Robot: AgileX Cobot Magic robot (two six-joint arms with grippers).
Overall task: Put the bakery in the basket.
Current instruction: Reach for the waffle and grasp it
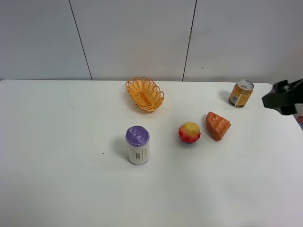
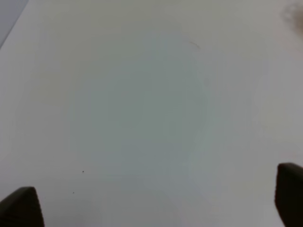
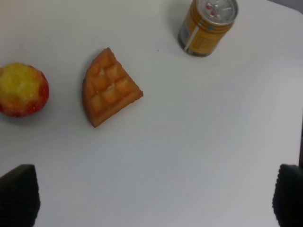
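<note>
The bakery is an orange-brown wedge with a grid top, lying on the white table right of centre; it also shows in the right wrist view. The orange woven basket stands empty at the back centre. My right gripper is open and empty, high above the table with the bakery ahead of it; its arm enters at the right edge. My left gripper is open over bare table; it is out of the exterior view.
A round red-yellow fruit lies just left of the bakery, also in the right wrist view. A yellow can stands at the back right, also in the right wrist view. A white can with a purple lid stands front of the basket.
</note>
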